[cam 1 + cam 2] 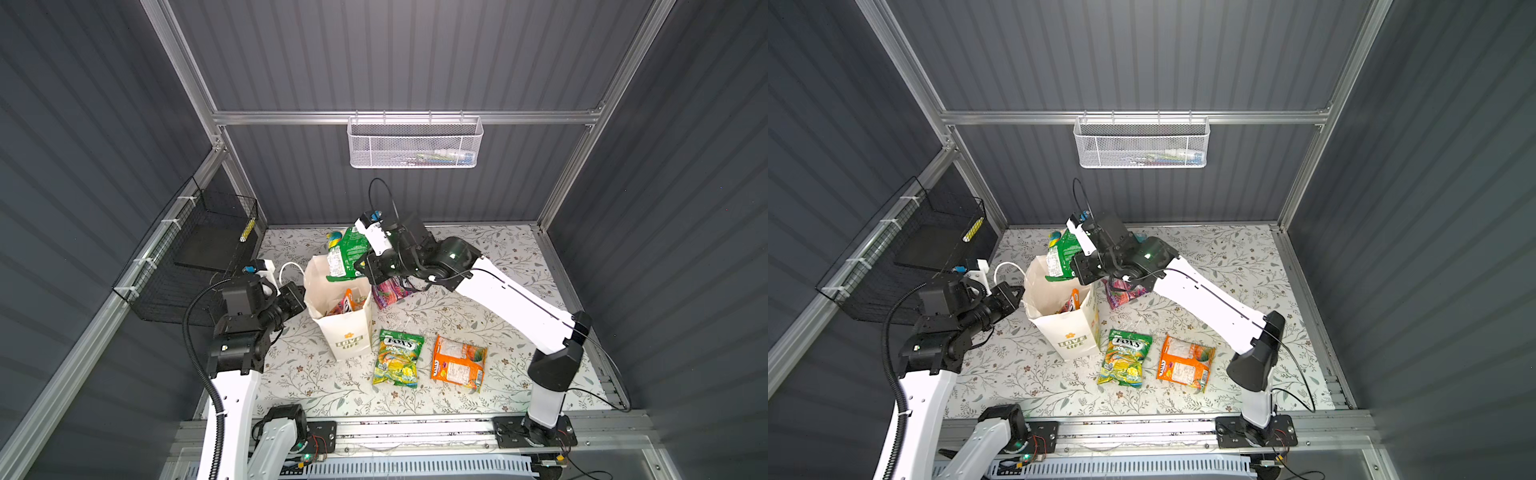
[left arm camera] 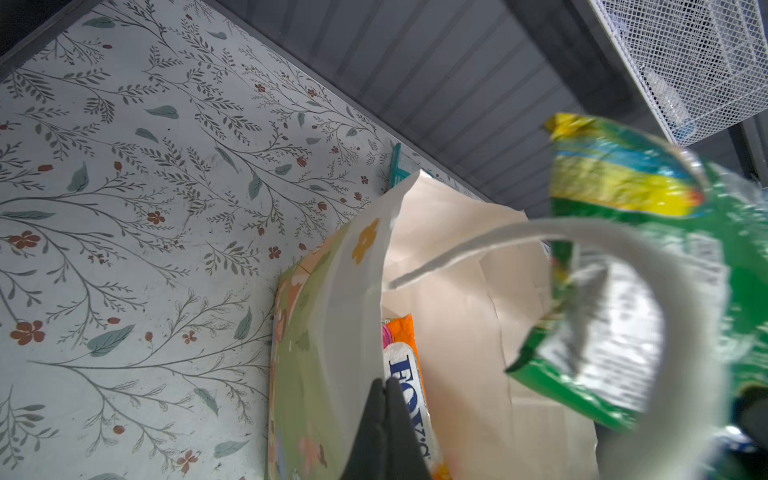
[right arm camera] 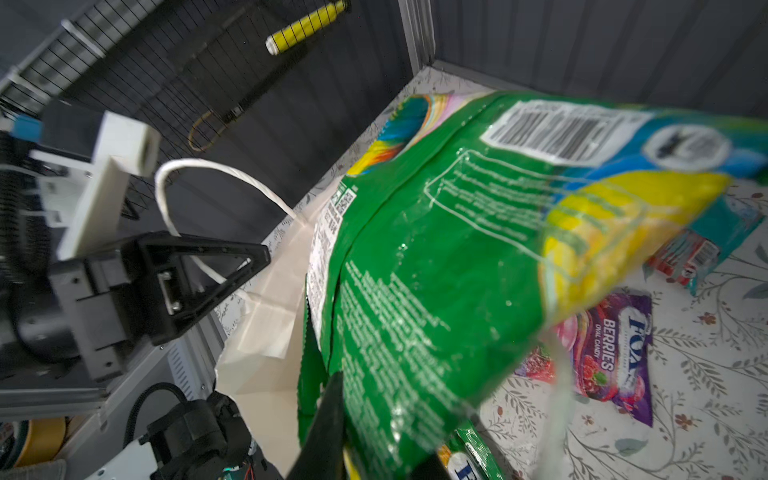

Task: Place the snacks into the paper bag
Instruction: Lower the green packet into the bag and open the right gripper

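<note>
The paper bag [image 1: 347, 336] stands upright and open left of centre in both top views, with an orange snack [image 1: 350, 300] inside. My left gripper [image 2: 384, 384] is shut on the bag's left rim [image 1: 306, 286]. My right gripper [image 3: 374, 440] is shut on a green snack packet [image 1: 344, 253], which hangs tilted over the bag's mouth [image 1: 1059, 286]. A yellow-green FOX'S packet [image 1: 399, 358] and an orange packet [image 1: 459, 362] lie flat to the right of the bag. A purple packet [image 3: 615, 353] lies under my right arm, with a teal packet [image 3: 706, 245] behind it.
A white mesh basket [image 1: 413, 143] hangs on the back wall. A black wire basket [image 1: 195, 257] with a yellow pen [image 1: 248, 229] hangs on the left wall, close behind my left arm. The bag's white cord handle [image 1: 291, 268] loops up beside the left gripper.
</note>
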`<state>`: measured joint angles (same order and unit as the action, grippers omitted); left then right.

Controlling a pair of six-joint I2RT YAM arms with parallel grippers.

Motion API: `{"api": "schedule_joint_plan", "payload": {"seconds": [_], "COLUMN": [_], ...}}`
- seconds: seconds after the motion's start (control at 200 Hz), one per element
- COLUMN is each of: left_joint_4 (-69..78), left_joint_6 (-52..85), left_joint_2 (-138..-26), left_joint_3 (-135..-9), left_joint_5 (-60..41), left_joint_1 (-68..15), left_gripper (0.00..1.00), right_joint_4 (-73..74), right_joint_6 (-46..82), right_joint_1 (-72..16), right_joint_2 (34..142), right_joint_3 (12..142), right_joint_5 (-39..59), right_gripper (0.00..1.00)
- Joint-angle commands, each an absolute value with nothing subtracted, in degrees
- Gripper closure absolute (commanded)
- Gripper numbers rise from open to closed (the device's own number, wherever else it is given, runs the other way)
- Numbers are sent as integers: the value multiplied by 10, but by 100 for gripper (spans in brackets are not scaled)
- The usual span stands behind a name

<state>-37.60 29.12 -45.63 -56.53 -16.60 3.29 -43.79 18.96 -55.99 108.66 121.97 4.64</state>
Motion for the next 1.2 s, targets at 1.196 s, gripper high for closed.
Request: {"api": "schedule_joint_plan", "payload": {"seconds": [1.196], "left_joint_4": [-359], "left_joint_6": [303], "left_joint_2": [-450], "left_joint_3": [-553], "left_joint_5": [-209], "left_joint_1": [51], "left_gripper": [100], "right_joint_4": [-531], "right_joint_6": [125], "right_joint_1": [-629], "right_joint_2": [1151], "right_joint_3": [1294], "right_joint_5": [4], "right_gripper": [95]}}
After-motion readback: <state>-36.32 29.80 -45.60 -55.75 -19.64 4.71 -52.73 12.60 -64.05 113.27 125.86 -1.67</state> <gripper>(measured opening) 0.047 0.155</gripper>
